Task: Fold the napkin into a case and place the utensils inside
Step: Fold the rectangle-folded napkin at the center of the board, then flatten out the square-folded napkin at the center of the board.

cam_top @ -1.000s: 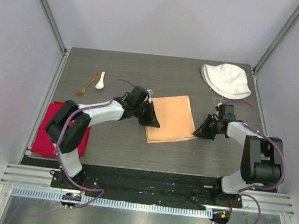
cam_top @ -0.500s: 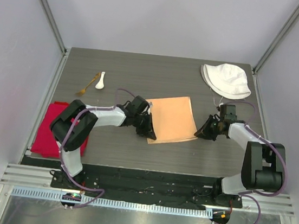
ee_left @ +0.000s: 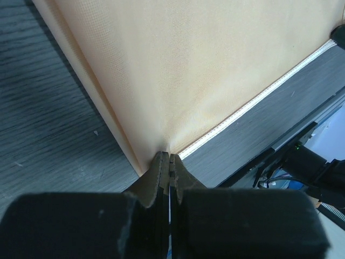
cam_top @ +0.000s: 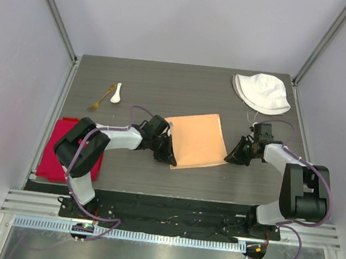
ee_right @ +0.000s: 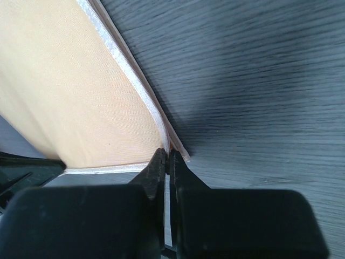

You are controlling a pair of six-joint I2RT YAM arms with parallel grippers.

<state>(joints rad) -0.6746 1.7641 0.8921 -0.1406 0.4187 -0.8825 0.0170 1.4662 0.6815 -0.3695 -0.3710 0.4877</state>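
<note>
Folding step underway: left gripper and right gripper are each clamping a near corner of the peach napkin lying mid table, probably needing the right gripper to let go next.

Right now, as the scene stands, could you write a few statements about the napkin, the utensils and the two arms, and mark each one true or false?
1. The left fingers and the right fingers are each shut on a near corner of the napkin. True.
2. The spoon and the fork lie on the napkin. False: they lie on the bare table, at the far left, apart from it.
3. The white hat sits at the table's far right corner. True.
4. The red cloth lies under the napkin. False: it lies at the table's left edge, apart from the napkin.
5. The napkin is a narrow strip. False: it is a broad, nearly square sheet.
</note>
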